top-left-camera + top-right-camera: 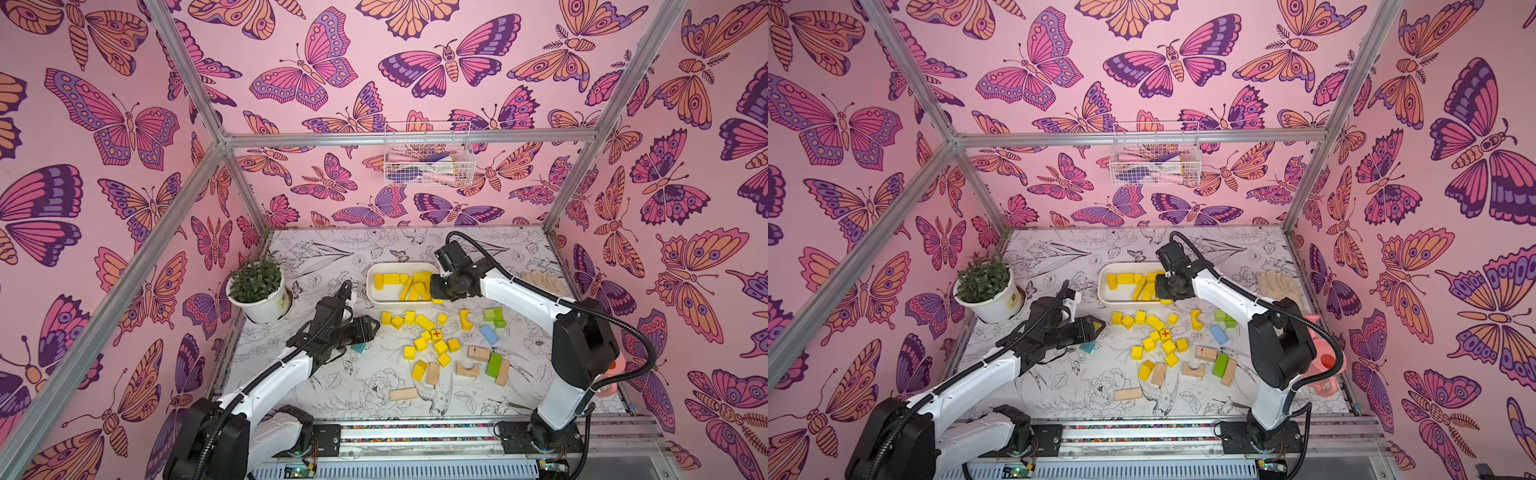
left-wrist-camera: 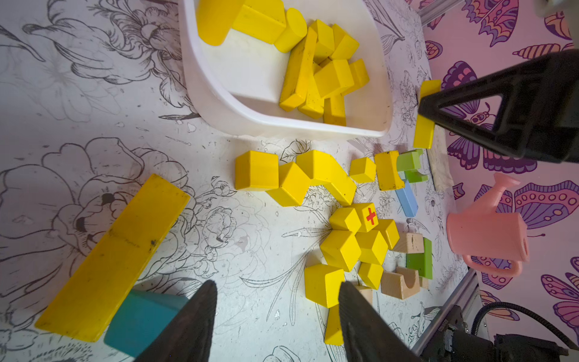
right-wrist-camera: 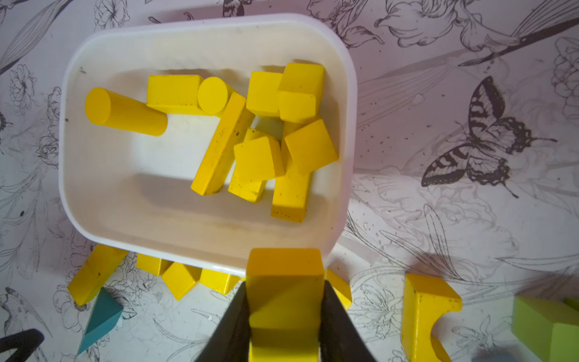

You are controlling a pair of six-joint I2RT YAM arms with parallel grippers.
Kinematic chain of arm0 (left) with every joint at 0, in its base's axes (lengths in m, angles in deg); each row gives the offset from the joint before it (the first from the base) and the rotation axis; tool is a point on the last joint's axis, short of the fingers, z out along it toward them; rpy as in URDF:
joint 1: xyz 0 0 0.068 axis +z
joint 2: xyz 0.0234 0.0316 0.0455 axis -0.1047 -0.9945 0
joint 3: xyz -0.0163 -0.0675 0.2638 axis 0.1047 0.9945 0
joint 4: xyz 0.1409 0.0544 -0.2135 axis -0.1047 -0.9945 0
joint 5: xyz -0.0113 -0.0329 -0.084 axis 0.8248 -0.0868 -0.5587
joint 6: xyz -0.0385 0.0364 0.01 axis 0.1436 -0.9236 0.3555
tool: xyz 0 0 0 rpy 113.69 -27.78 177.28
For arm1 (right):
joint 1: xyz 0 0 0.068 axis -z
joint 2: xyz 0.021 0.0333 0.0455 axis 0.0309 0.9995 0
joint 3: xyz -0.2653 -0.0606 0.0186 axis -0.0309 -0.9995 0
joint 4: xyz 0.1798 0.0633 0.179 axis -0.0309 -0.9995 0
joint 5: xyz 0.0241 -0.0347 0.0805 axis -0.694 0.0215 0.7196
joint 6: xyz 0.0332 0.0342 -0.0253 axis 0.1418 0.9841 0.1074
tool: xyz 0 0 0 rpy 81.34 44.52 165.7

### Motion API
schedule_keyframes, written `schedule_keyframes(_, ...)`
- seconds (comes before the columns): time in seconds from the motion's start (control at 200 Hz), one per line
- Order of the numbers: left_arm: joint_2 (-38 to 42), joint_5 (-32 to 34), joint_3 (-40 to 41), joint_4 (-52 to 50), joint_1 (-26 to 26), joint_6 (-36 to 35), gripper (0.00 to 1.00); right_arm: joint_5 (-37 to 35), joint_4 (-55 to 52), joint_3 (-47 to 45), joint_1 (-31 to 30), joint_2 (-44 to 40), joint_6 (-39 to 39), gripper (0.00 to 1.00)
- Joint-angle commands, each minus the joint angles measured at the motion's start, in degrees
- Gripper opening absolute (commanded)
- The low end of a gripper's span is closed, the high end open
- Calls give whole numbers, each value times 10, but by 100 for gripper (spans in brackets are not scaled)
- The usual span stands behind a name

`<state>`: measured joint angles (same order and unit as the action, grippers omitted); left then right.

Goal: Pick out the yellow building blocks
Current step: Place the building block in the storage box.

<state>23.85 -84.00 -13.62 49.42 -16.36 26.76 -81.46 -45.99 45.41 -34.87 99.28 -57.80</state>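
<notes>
While right jaws clench yellow block at tray rim | left jaws parted, empty

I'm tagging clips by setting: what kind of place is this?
Probably a staged robot-testing booth, not a home: aluminium frame, butterfly wallpaper panels, two robot arms mounted on a base rail.

Bright yellow building blocks, mostly cubes, lie scattered on the worktop at the centre of both top views, one cube bearing a red cross. Others, cylinders and bars among them, lie piled in the white tray just above. One block is clamped in the right tool beside the tray's rim.
</notes>
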Motion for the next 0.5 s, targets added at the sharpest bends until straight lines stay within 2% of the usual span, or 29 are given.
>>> schedule_keyframes(0.0, 7, -9, 10, 9, 6, 0, 62, -2, -29, 37, -5, 21, -8, 28)
schedule_keyframes(0.491, 10, -11, 12, 10, 7, 0, 63, -12, -33, 92, -6, 91, 0, 29)
